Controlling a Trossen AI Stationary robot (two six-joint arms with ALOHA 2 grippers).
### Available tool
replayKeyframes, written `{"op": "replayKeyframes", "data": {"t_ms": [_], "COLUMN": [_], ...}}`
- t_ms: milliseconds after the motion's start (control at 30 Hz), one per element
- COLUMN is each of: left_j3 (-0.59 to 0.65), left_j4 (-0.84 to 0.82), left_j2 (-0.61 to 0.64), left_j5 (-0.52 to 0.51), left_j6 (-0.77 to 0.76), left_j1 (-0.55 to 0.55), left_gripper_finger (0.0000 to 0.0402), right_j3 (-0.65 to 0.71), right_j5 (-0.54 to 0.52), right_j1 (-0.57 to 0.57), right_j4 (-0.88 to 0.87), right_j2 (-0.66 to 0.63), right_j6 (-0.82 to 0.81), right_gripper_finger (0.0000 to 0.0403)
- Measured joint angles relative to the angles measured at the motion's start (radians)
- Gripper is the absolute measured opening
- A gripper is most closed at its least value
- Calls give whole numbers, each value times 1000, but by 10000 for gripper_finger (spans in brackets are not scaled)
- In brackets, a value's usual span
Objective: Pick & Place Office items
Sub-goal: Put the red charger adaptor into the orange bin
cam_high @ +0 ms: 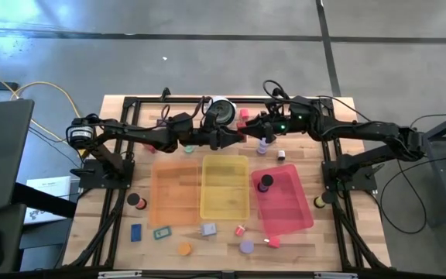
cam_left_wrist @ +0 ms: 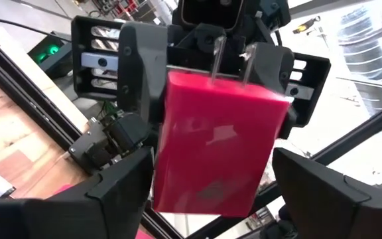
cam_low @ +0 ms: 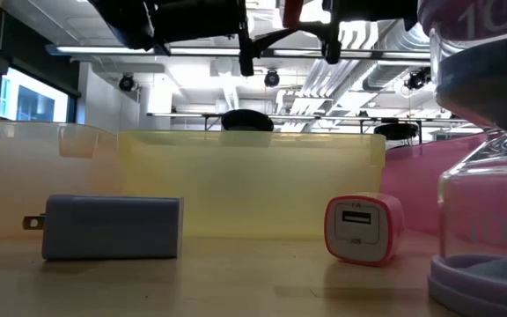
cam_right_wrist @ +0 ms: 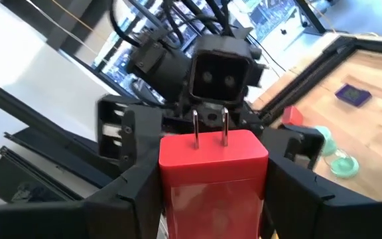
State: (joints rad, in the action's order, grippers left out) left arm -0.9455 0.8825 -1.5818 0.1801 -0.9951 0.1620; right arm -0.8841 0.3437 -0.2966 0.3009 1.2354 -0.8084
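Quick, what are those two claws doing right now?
Left gripper: jaws open around the red charger.
Right gripper: shut on it.

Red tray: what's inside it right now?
In the red tray, one black-topped round piece sits near its far corner. The rest looks bare; nothing covers it from above.

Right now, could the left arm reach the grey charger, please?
Probably not yet: the left pincer straddles the red charger that the right pincer holds; the grey charger lies uncovered.
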Motion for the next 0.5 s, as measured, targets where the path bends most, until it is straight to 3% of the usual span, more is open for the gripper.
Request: {"op": "replayKeyframes", "data": {"t_ms": [500], "left_j3": [0], "left_j4": [-15], "left_j2": [0], "left_j5": [-7], "left_j6": [-5], "left_j1": [1], "left_gripper_finger": [252], "right_j3": [0], "right_j5": [-1], "right_j1": [-1], "right_j4": [-11], "right_j2": [0], "right_j6": [16], "right_gripper_finger": [200]}}
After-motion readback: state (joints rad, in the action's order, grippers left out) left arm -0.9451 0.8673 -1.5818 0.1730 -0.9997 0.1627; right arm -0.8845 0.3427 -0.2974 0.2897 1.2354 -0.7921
